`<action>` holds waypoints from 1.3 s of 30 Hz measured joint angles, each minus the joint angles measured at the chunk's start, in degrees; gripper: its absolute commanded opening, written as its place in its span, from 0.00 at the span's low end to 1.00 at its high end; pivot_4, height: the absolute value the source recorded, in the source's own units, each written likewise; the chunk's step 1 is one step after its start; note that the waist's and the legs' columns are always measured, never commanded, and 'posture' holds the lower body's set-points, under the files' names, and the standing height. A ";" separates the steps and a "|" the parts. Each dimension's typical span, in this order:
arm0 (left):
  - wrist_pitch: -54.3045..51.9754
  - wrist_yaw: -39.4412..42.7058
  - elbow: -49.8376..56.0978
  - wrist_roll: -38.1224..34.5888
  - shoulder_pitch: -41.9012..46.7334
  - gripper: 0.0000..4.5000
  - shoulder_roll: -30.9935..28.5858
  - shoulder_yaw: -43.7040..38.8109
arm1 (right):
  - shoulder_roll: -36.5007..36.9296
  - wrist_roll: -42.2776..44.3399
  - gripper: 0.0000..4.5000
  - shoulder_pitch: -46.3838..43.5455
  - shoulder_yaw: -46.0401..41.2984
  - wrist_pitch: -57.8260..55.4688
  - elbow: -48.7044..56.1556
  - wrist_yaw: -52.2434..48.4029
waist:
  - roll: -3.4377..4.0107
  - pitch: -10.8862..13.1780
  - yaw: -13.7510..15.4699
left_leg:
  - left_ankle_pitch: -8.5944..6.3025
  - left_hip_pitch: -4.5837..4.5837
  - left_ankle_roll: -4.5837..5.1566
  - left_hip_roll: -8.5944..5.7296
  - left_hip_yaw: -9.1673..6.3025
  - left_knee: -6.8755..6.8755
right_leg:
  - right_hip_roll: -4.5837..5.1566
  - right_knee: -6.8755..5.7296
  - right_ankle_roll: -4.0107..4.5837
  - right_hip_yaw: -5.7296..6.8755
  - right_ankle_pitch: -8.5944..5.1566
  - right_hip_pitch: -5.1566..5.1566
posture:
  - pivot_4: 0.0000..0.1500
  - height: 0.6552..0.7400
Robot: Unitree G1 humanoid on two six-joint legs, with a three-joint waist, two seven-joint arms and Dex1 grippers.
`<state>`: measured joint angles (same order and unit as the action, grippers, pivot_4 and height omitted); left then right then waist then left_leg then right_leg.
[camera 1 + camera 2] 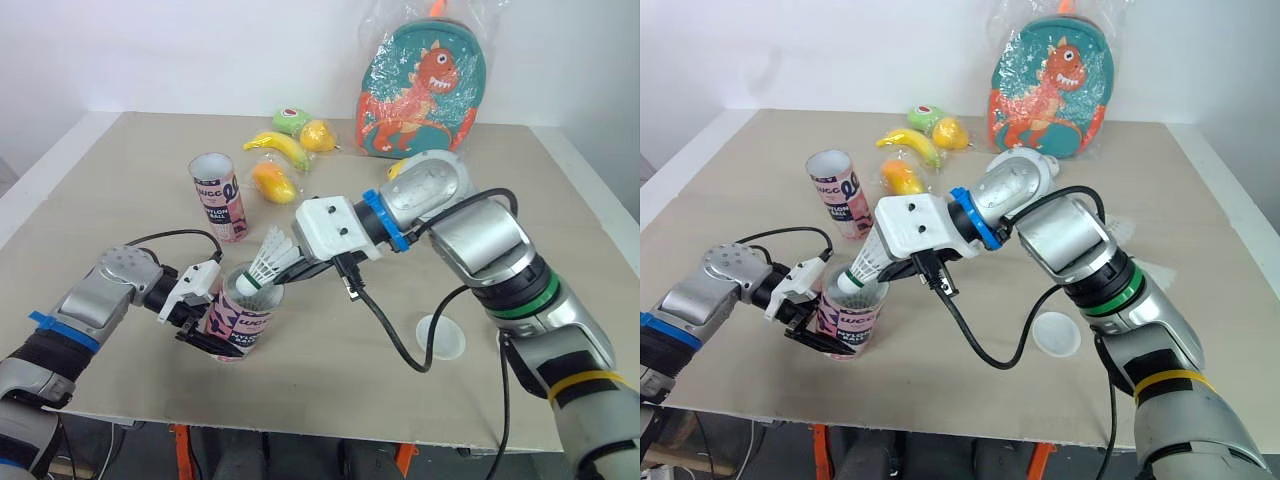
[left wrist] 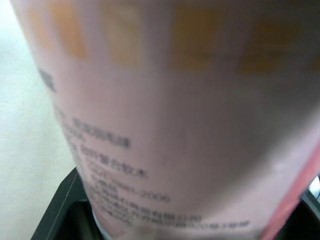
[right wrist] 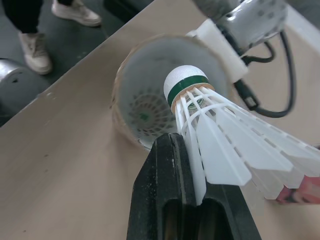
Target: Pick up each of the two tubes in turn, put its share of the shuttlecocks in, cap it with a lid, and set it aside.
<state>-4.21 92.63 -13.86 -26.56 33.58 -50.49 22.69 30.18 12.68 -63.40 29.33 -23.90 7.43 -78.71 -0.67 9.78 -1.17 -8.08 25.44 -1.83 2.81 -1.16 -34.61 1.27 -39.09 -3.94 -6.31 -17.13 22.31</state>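
Note:
My left gripper is shut on a pink printed tube near the table's front left, holding it slightly tilted with its mouth open upward. My right gripper is shut on a white shuttlecock, whose green-banded cork tip sits at the tube's mouth. Inside the tube another shuttlecock lies at the bottom. A second pink tube stands upright and open further back on the left. One clear lid lies flat on the table to the right.
A banana, an orange fruit, a yellow lemon and a green fruit lie at the back. A dinosaur backpack in plastic wrap stands at the back right. Black cables trail from the right wrist.

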 measured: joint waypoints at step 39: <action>0.29 0.00 -0.09 0.14 -0.16 0.65 -0.30 -0.21 | -13.35 -5.01 0.02 -9.43 9.33 0.56 -17.94 -9.80 | -0.02 0.01 -0.09 | 0.02 -0.05 -0.03 0.14 -0.04 0.01 | -0.15 -0.03 0.16 0.07 0.04 0.10 | 1.00 1.00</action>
<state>-3.93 92.62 -13.96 -26.42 33.41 -50.79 22.48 16.83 7.67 -72.83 38.66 -23.35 -10.51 -88.52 -0.69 9.79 -1.26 -8.06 25.39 -1.85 2.94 -1.20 -34.60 1.12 -39.12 -3.78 -6.25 -17.09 22.42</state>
